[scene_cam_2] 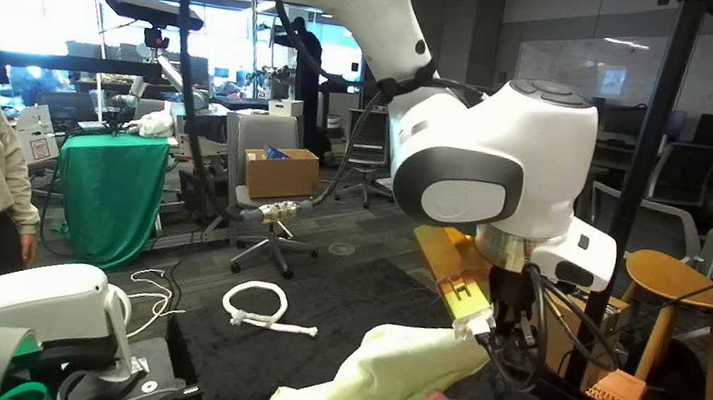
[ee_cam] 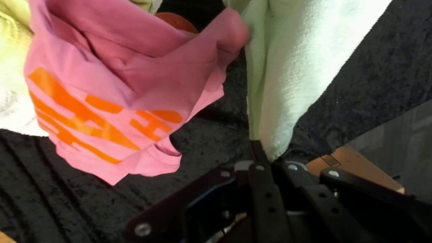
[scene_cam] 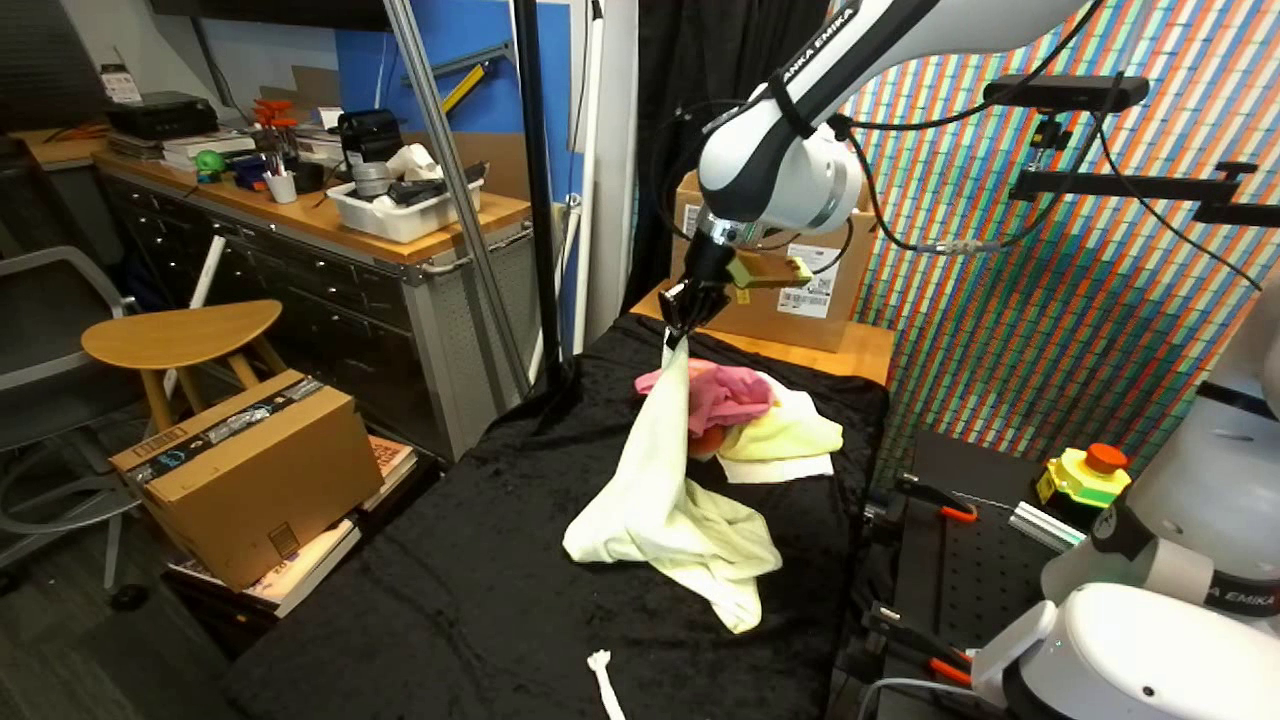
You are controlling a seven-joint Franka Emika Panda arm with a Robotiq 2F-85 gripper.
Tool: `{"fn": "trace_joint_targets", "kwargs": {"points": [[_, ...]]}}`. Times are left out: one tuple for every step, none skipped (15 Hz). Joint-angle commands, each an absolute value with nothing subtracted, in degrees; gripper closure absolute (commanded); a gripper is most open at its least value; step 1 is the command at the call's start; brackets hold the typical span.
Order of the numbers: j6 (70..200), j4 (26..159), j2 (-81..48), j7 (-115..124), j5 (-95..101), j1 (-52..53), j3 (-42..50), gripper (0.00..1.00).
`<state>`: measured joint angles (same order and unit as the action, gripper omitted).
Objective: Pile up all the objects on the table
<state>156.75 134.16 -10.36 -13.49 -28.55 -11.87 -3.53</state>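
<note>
Fingers (ee_cam: 258, 152): clenched on the narrow upper end of 1 pale yellow-green cloth (scene_cam: 665, 520). That end is raised; the lower part lies spread on the black tabletop (scene_cam: 460, 590). Cloth count: at least 3.

Positions by clock, centred on this cloth, 12 toward the top of an exterior view:
- 1 o'clock: 1 pink cloth (scene_cam: 735, 395), crumpled, orange lettering, overlapping the yellow one.
- 2 o'clock: 1 yellow cloth (scene_cam: 785, 442). White section (scene_cam: 775, 469) at its 6 o'clock edge; cannot tell whether a separate cloth.
- At the pink cloth's 7 o'clock edge: 1 red item (scene_cam: 706, 442), mostly hidden; a curved outline shows in the wrist view.
- Between 6 and 7 o'clock: 1 white cord (scene_cam: 603, 680), only an end showing; in an exterior view, 1 loop plus tail (scene_cam_2: 289, 328).
- Near the tabletop: 2 cardboard boxes (scene_cam: 280, 480), 1 at 9 o'clock, 1 at 1 o'clock; 1 wooden stool (scene_cam: 185, 338) at 10 o'clock.
</note>
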Motion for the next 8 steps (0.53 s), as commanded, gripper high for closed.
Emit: {"fn": "trace_joint_targets", "kwargs": {"points": [[156.40, 138.49, -2.66, -17.71, -33.43, -13.67, -3.48, 0.96], [155.96, 138.96, -1.08, -17.38, -33.28, -13.77, -2.87, 0.96], [155.10, 139.33, 0.51, -17.23, -32.94, -14.15, -2.46, 0.96], [154.88, 139.74, 2.07, -16.11, -32.19, -14.35, -1.97, 0.96], [154.55, 140.04, 3.44, -15.31, -31.45, -12.14, 0.95, 0.96], [153.95, 140.18, 5.05, -14.36, -30.71, -12.03, 2.01, 0.96], [153.98, 140.33, 6.28, -13.20, -29.93, -11.79, 3.18, 0.96], [154.16, 140.47, 7.43, -12.35, -29.16, -11.60, 4.23, 0.96]]}}
